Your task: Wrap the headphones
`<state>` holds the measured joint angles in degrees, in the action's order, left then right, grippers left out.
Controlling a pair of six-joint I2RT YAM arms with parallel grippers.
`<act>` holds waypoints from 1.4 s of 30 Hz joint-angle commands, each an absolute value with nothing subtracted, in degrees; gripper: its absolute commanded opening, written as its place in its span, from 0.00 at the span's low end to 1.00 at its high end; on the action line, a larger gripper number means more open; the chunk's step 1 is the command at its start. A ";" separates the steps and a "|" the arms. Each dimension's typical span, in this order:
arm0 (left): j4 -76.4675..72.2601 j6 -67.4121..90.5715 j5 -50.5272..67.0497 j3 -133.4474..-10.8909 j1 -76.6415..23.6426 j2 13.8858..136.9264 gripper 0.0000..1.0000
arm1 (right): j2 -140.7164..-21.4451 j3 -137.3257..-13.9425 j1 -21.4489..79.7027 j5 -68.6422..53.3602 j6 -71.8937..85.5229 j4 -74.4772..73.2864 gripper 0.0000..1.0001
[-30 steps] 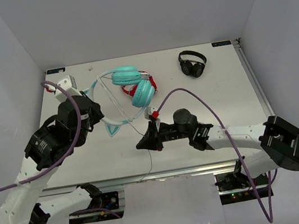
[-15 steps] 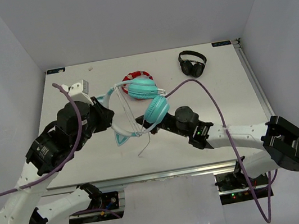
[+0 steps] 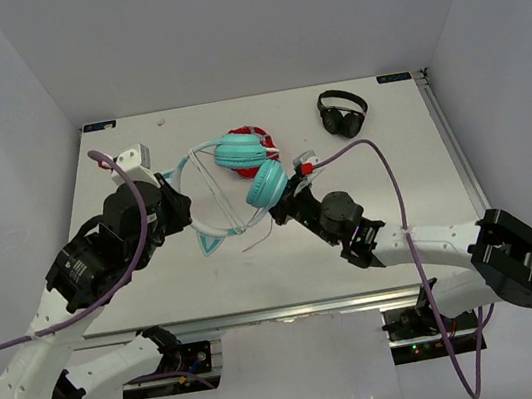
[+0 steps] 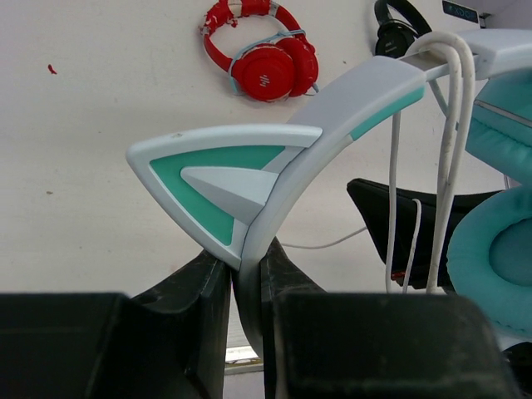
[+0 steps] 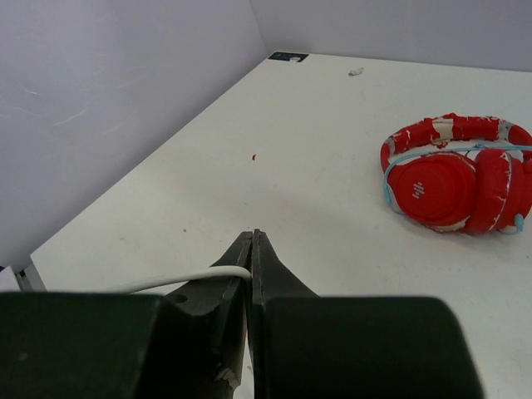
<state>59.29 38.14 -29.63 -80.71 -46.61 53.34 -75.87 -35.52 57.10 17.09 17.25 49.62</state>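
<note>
The left fingers (image 4: 246, 274) are clamped on the pale headband (image 4: 349, 100) of the teal headphones (image 3: 246, 167), pinching its edge just below one cat-ear point (image 4: 208, 179), which juts out directly above the fingertips. In the left wrist view the headband runs up and away to the right from that grip. The thin white cable (image 4: 453, 125) is looped over the headband farther along and hangs down in several strands beside a teal ear cup (image 4: 499, 249).

The right fingers (image 5: 251, 253) are pressed together on the white cable, which leaves the pinch toward their left side. In the overhead view these fingers (image 3: 278, 213) sit just beside the lower ear cup (image 3: 266, 184), and a loose end of cable dangles in the air (image 3: 418, 135) on their near side.

The headphones are held up between the two pairs of fingers, the left fingers (image 3: 191, 216) at the headband end.

Beyond both grips, the red headphones (image 3: 247, 133) lie on the surface, partly covered from above by the upper teal ear cup (image 3: 241, 151). Farthest off, toward the back right, lie the black headphones (image 3: 343, 111), well apart from either pair of fingers.
</note>
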 commanded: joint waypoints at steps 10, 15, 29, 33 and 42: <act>57.02 42.56 -37.58 -83.93 -46.76 48.16 0.00 | -76.23 -26.46 56.07 19.44 22.86 60.47 0.08; 54.27 42.79 -33.95 -82.70 -46.67 47.91 0.00 | -78.16 -27.34 56.07 17.62 23.22 60.78 0.08; 41.83 41.61 -9.55 -74.64 -46.76 45.52 0.00 | -83.03 -32.04 56.07 15.00 24.40 61.41 0.08; 39.75 39.53 -0.07 -71.22 -46.69 45.44 0.00 | -85.03 -36.77 55.90 18.15 23.08 61.00 0.08; 41.95 30.14 10.61 -66.90 -46.76 44.53 0.00 | -83.46 -36.81 51.32 16.43 23.93 63.67 0.08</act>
